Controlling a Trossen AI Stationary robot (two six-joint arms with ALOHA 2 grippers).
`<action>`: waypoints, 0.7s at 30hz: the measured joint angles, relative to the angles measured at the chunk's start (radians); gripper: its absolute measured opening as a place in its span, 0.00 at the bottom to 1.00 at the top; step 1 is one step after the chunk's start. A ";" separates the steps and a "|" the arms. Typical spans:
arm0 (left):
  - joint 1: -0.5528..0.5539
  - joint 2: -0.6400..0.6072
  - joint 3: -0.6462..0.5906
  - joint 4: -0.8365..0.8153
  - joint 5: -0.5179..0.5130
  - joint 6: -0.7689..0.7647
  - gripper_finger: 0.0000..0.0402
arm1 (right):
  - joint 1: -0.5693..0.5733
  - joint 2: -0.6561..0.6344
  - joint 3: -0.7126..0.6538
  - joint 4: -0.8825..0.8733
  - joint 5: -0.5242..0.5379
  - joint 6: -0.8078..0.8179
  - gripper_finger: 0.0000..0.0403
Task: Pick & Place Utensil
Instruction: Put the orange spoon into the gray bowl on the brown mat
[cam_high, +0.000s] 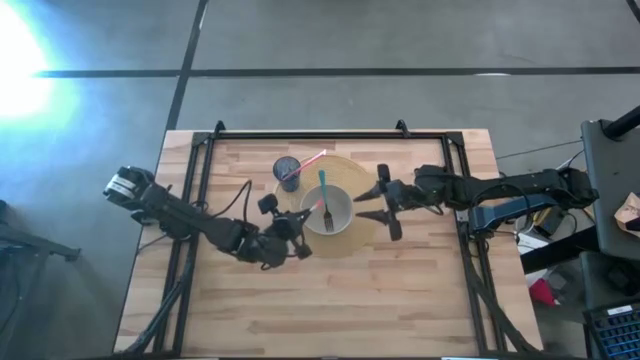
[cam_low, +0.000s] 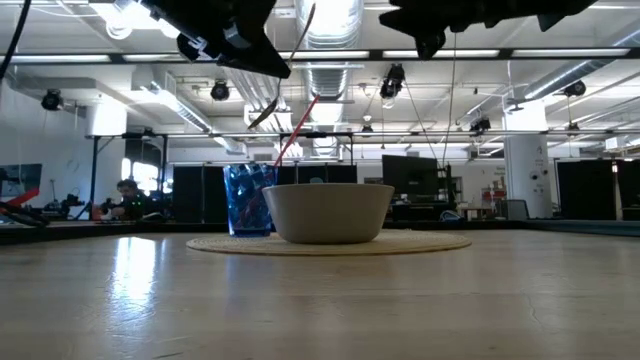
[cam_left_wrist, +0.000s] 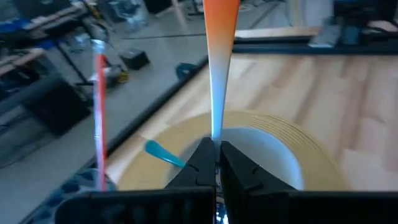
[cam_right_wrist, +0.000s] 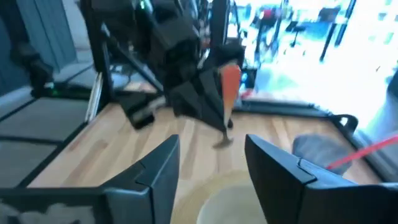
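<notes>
Left gripper jaws pinching the orange utensil, held over the white bowl (teal fork already inside). Lower straight, release only once the tip clears the rim. Right gripper jaws spread, just beside the bowl

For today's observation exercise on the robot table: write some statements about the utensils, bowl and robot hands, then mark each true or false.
1. The left hand grips an orange-handled utensil above the white round bowl. True.
2. The right hand holds the teal-handled fork. False: it is open and empty; the fork rests in the bowl.
3. The blue patterned cup holds a red straw. True.
4. The bowl sits on bare wood. False: it sits on a round woven placemat.
</notes>
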 joint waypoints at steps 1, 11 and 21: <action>0.004 0.000 0.000 0.006 -0.015 0.002 0.01 | 0.000 0.004 0.000 0.024 0.008 -0.008 0.45; 0.037 0.000 0.000 0.058 -0.074 0.027 0.01 | -0.001 0.106 0.000 0.240 0.107 -0.077 0.56; 0.052 0.000 0.000 0.071 -0.100 0.050 0.01 | -0.001 0.281 0.002 0.482 0.157 -0.119 0.58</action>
